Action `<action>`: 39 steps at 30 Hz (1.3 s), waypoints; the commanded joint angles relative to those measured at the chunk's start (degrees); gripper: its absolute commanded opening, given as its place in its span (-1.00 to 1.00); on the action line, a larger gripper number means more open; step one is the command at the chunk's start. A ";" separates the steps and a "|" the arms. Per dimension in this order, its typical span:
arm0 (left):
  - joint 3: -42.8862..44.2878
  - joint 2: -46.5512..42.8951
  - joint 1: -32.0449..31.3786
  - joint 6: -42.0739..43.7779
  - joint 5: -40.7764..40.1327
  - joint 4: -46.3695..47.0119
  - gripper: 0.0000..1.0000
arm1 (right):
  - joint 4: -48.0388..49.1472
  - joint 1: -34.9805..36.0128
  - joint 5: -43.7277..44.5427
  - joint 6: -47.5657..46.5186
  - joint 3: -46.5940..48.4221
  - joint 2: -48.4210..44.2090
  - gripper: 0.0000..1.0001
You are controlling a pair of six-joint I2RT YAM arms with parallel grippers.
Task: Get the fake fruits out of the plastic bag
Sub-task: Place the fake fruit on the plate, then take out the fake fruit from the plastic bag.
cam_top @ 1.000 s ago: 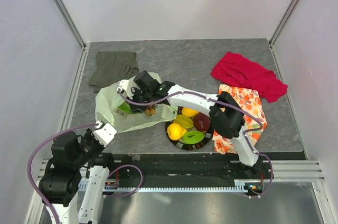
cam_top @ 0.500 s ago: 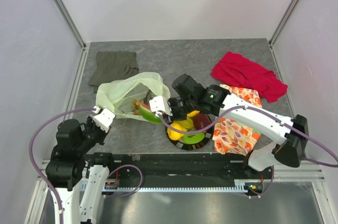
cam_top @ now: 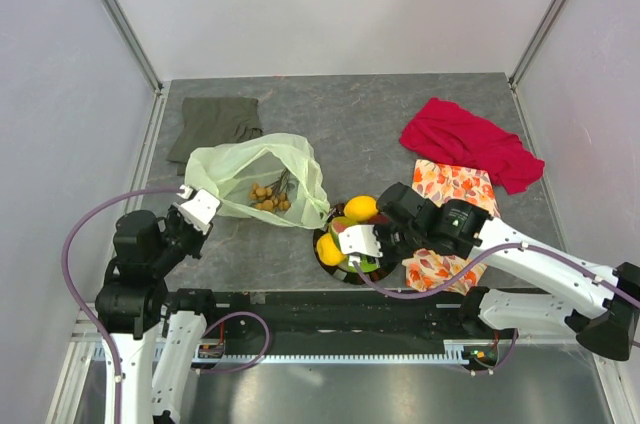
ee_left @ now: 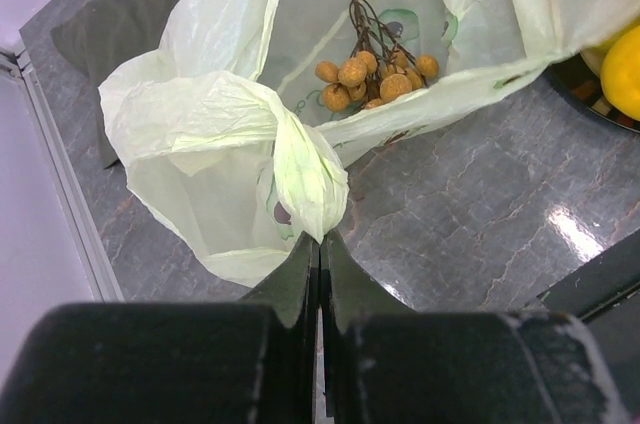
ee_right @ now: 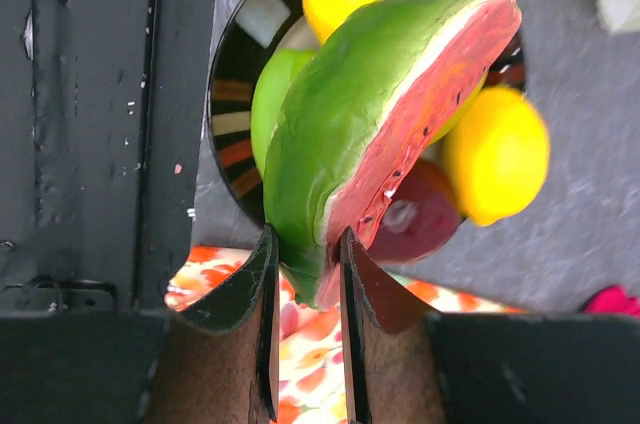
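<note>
The pale yellow-green plastic bag [cam_top: 232,169] lies open at the table's left, with the brown grape-like cluster [cam_top: 270,196] inside; both also show in the left wrist view, the bag [ee_left: 205,114] and the cluster [ee_left: 375,76]. My left gripper [ee_left: 320,237] is shut on a bunched bag handle [ee_left: 308,179]. My right gripper [ee_right: 305,244] is shut on the red-green melon slice [ee_right: 370,104] and holds it above the dark plate [ee_right: 232,94]. Two yellow lemons [ee_right: 495,154], a green fruit [ee_right: 268,94] and a dark red fruit [ee_right: 415,219] lie on the plate [cam_top: 322,256].
An orange-flowered cloth [cam_top: 455,189] lies right of the plate, under my right arm. A red cloth [cam_top: 465,139] lies at the back right. An olive-grey folded cloth [cam_top: 215,122] lies behind the bag. The table's black front rail runs close below the plate.
My right gripper has come out of the bag with the melon slice and carried it right to above the plate. The bag has spread open. The left gripper kept its hold.
</note>
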 commanded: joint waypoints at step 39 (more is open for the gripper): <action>5.21 -1.67 0.14 1.61 3.71 -5.28 -0.97 | 19.27 -0.24 -11.52 26.25 31.17 23.99 0.74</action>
